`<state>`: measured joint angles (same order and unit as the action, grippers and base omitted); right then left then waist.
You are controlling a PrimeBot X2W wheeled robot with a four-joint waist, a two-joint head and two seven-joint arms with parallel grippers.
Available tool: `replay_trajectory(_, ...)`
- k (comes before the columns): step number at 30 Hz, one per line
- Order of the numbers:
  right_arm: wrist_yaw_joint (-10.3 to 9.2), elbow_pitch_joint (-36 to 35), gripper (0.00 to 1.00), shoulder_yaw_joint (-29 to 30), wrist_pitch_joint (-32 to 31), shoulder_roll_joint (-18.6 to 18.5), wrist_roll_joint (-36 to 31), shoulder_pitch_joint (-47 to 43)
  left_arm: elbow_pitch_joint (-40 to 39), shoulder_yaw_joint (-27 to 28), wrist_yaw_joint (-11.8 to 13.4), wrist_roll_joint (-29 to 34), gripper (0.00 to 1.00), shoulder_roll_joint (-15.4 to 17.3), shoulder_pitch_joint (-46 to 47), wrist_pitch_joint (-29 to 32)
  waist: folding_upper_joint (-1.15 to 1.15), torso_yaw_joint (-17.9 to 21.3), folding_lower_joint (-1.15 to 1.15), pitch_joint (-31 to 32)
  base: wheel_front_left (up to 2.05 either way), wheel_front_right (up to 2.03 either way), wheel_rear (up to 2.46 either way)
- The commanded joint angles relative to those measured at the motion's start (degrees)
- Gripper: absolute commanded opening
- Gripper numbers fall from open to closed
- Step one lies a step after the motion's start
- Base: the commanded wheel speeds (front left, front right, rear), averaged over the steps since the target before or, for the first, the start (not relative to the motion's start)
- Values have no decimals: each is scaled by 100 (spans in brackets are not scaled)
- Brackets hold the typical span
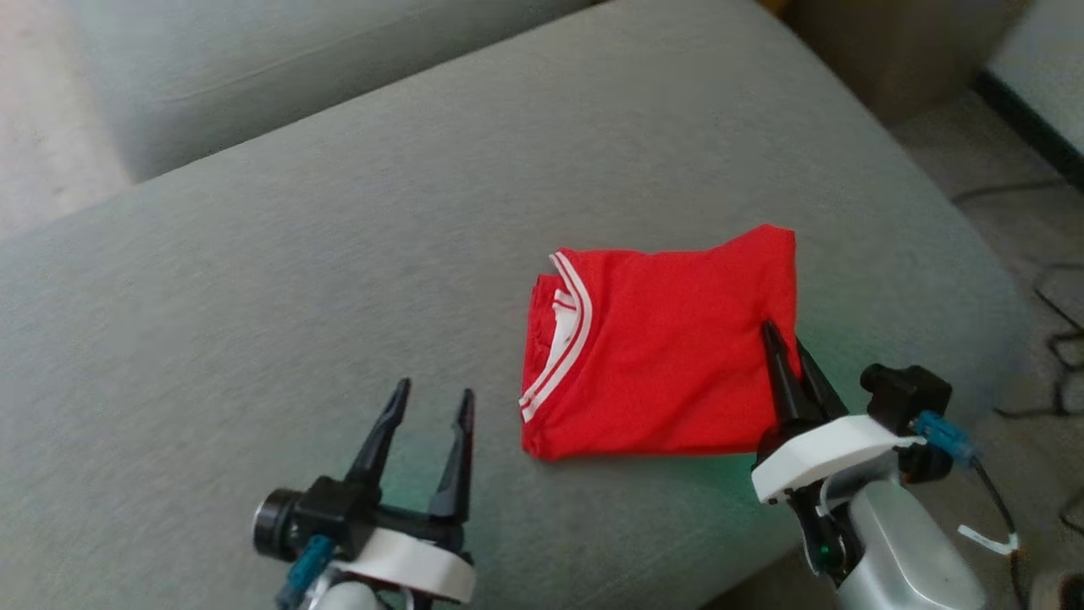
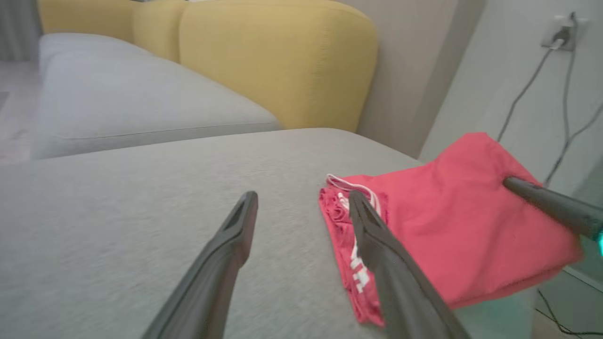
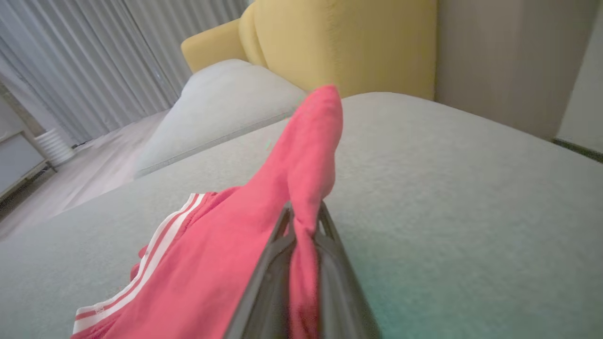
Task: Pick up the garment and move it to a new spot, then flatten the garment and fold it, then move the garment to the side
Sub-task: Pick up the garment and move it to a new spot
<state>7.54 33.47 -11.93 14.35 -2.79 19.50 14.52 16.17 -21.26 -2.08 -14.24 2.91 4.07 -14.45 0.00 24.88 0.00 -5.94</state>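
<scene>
Where the left hand (image 1: 435,391) hangs: low over the grey cushion (image 1: 254,296), fingers spread wide with nothing between them, just left of the garment (image 1: 660,356) and not touching it.
Right hand (image 1: 783,335): 2 fingers pressed together on the garment's right edge, pinching a fold of red cloth that stands up past the fingertips.
Garment: red, with a white-striped collar at its left end, folded to a rough rectangle. It lies on the right part of the cushion, near the cushion's right edge, between the 2 hands. The pinched side is lifted and the left side lies flat.
Cables (image 1: 1059,339): on the floor (image 1: 940,161), right of the cushion.
Second grey cushion (image 1: 254,76): beyond the first, with a gap between them.
Yellow backrest (image 2: 282,61): behind both cushions.
Curtain (image 3: 94,56): pale and pleated, farthest back.
</scene>
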Motion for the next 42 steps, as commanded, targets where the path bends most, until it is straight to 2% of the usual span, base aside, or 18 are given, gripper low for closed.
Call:
replay_trajectory(1, -5, -238, 0, -135, 64, -9, -42, 149, -203, 96, 1, -62, 100, -3, 236, -55, 0, 383, 0, -87, 0, 0, 0)
replay_trajectory(7, -5, -286, 0, -186, 55, -52, -212, 383, -153, -64, 12, -17, 100, -3, 359, -55, 0, 355, 0, -235, 0, 0, 0)
replay_trajectory(12, -5, -170, 0, -310, -95, -272, -467, 1130, -63, -29, -15, 118, 100, -3, 407, -55, 0, 68, 0, -433, 0, 0, 0)
replay_trajectory(16, -5, 218, 0, -329, -315, -605, -704, 2025, 31, 2, -108, 291, 100, -3, 488, -55, 0, -276, 0, -665, 0, 0, 0)
replay_trajectory(22, -5, 1418, 0, 458, -576, -1343, -1279, 3078, 85, 56, -190, 416, 100, -3, 615, -55, 0, -811, 0, -922, 0, 0, 0)
replay_trajectory(25, -5, 1899, 0, 1037, -565, -1773, -1700, 3355, 81, 72, -203, 425, 100, -3, 642, -55, 0, -1050, 0, -987, 0, 0, 0)
replay_trajectory(28, -5, 2193, 0, 1560, -504, -2043, -2105, 3513, 70, 113, -191, 428, 100, -3, 642, -55, 0, -1199, 0, -1024, 0, 0, 0)
replay_trajectory(29, -5, 2257, 66, 1723, -479, -2083, -2234, 3552, 66, 135, -182, 426, 100, -3, 637, -55, 0, -1227, 0, -1036, 0, 0, 0)
replay_trajectory(30, -5, 2291, 100, 1871, -435, -2112, -2375, 3589, 64, 153, -178, 430, 100, -3, 635, -55, 0, -1248, 0, -1050, 0, 0, 0)
replay_trajectory(32, -5, 2313, 100, 2142, -303, -2062, -2596, 3644, 71, 185, -178, 448, 100, -3, 638, -55, 0, -1280, 0, -1059, 0, 0, 0)
replay_trajectory(35, -5, 2224, 100, 2428, -88, -1789, -2750, 3685, 78, 260, -141, 436, 100, -3, 644, -55, 0, -1322, 0, -1023, 0, 0, 0)
replay_trajectory(40, -5, 1966, 100, 2313, 48, -1281, -2735, 3565, 78, 380, -67, 424, 100, -3, 593, -55, 0, -1415, 0, -866, 0, 0, 0)
replay_trajectory(42, -5, 1651, 100, 2161, 59, -1025, -2571, 3423, 68, 469, -8, 423, 100, -3, 543, -55, 0, -1489, 0, -766, 0, 0, 0)
